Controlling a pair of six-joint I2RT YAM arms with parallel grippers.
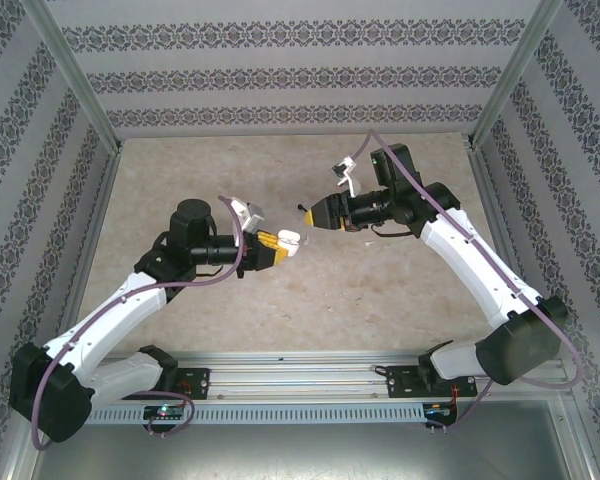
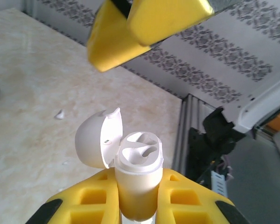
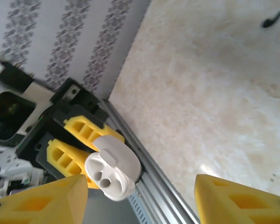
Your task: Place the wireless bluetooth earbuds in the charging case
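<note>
Left wrist is revealing two empty wells [image 2: 139, 149] in the open charging case [image 2: 135, 186]; left hand [image 2: 136, 205] gripping it, right hand [image 3: 140, 205] gaping.

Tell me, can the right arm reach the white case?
Probably yes. The charging case, lid open, is held in the left gripper, and the open right gripper faces it with nothing between.

White charging case [image 2: 136, 173], yellow fingers on the left gripper [image 1: 277, 246] and the right gripper [image 1: 315, 213] — all against a mottled beige table [image 1: 280, 180]. Walls [image 1: 280, 70] wear pale paper striped with grey floral bands; the arms [image 1: 470, 262] are white with black joints, trailed by purple cables [image 1: 205, 282].
</note>
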